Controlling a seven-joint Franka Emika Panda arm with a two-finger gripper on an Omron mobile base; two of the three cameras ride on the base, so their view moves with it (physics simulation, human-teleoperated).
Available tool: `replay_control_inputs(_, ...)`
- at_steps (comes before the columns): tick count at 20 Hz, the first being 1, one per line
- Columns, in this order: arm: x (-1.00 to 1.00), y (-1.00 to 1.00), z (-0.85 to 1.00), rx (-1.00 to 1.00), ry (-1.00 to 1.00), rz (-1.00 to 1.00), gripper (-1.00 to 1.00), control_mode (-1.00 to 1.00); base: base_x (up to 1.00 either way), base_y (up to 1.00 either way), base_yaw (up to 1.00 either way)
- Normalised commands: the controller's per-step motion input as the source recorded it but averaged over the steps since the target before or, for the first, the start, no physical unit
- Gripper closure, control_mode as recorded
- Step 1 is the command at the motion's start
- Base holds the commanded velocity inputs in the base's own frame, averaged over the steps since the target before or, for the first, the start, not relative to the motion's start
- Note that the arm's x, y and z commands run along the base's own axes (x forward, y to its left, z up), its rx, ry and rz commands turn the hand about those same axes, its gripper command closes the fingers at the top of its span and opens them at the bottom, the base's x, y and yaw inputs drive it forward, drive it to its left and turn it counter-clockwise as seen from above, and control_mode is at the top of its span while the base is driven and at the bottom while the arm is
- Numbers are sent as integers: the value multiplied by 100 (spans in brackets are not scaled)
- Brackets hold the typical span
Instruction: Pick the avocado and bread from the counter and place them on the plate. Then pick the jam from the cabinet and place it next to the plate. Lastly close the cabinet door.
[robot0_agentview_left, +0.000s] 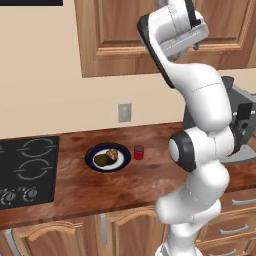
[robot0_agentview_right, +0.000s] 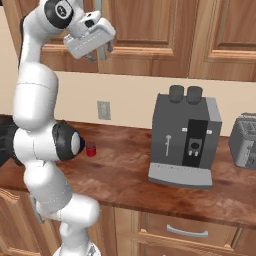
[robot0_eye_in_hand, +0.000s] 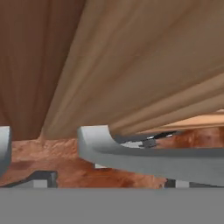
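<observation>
- The gripper (robot0_agentview_right: 100, 51) is hanging high in front of the cabinet door (robot0_agentview_left: 150, 30), its two grey fingers spread apart and gripping nothing.
- In the hand view, the cabinet door (robot0_eye_in_hand: 144, 61) is showing close up as smooth light-brown wood with a fine straight grain and a moulded edge.
- The long curved silver handle (robot0_eye_in_hand: 131, 153) is arching across the lower part of that view, matte grey and rounded, just beneath the door's edge.
- The plate (robot0_agentview_left: 95, 161) is lying flat on the counter (robot0_agentview_left: 150, 180); it is round, with a wide dark blue rim and a white centre.
- The avocado (robot0_agentview_left: 102, 160), a small dark olive oval, is resting on the plate, touching the bread (robot0_agentview_left: 112, 154), a lumpy tan piece with lighter specks.
- The jam (robot0_agentview_left: 138, 152), a small red cylindrical jar with a darker top, is standing upright on the counter just beside the plate's rim, apart from it.
- The counter is a long reddish-brown worktop with a polished, mottled wood sheen.
- A black stovetop (robot0_agentview_left: 27, 170) with ringed burners and round knobs is sitting at the counter's far end, beyond the plate.
- A boxy grey coffee machine (robot0_agentview_right: 185, 137) is standing on the counter, well apart from the jar, with a metal toaster (robot0_agentview_right: 245, 140) beside it.
- A pale rectangular wall outlet (robot0_agentview_left: 124, 112) is sitting on the beige wall above the plate.
</observation>
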Motion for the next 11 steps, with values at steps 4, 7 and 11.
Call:
replay_control_inputs(4, -28, 0, 4, 11, -34, 4, -100, -100, 0, 0, 0)
replay_control_inputs(7, -100, 0, 0, 7, -83, 8, -100, -100, 0, 0, 0)
replay_control_inputs(11, -100, -2, -10, 15, -97, 0, -100, -100, 0, 0, 0)
